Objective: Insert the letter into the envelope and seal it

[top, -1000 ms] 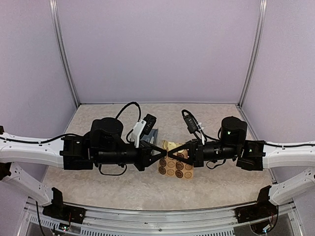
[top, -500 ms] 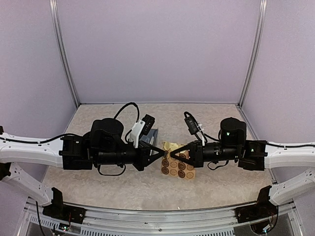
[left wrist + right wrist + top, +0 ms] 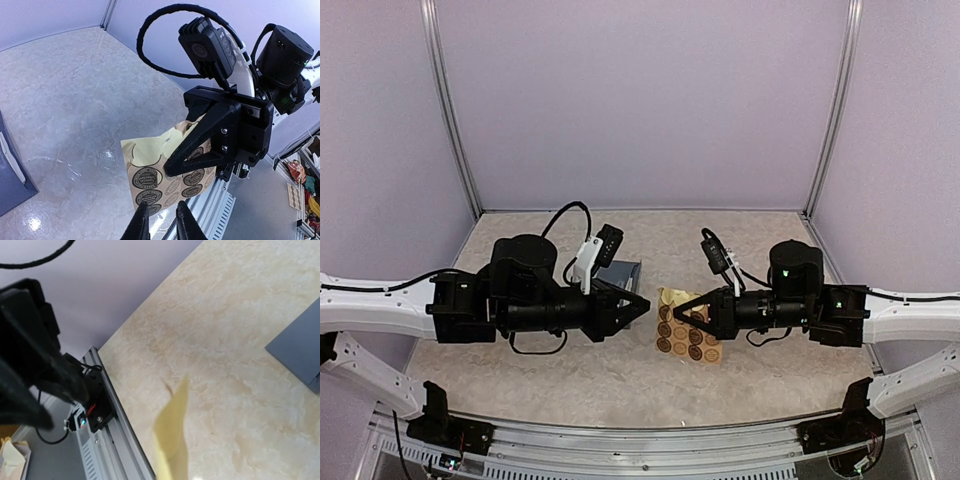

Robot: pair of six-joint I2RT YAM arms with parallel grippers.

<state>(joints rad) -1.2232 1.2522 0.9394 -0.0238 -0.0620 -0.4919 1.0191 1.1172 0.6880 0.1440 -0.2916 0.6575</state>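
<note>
The slate-blue envelope point(image 3: 623, 272) lies flat on the table behind my left arm, which hides part of it; it also shows as envelope point(image 3: 9, 185) and envelope point(image 3: 300, 345). The letter is out of view. My right gripper point(image 3: 677, 310) is shut on the tan sticker sheet point(image 3: 688, 338), holding its top edge so the sheet hangs down toward the table. In the left wrist view the right gripper point(image 3: 167, 169) pinches the sticker sheet point(image 3: 147, 177). My left gripper point(image 3: 646, 303) sits a little left of it, jaws slightly apart with nothing between them, seen as left gripper point(image 3: 161, 203).
The marbled tabletop point(image 3: 570, 370) ends in a metal rail point(image 3: 650, 440) at the near edge. Lilac walls close off the back and both sides. In the right wrist view the sticker sheet point(image 3: 172, 435) shows edge-on, with my left arm point(image 3: 25, 355) at the upper left.
The two fingertips met over the sheet one second ago. My left gripper has since opened a little and drawn back left; the right gripper has shifted slightly right with the sheet.
</note>
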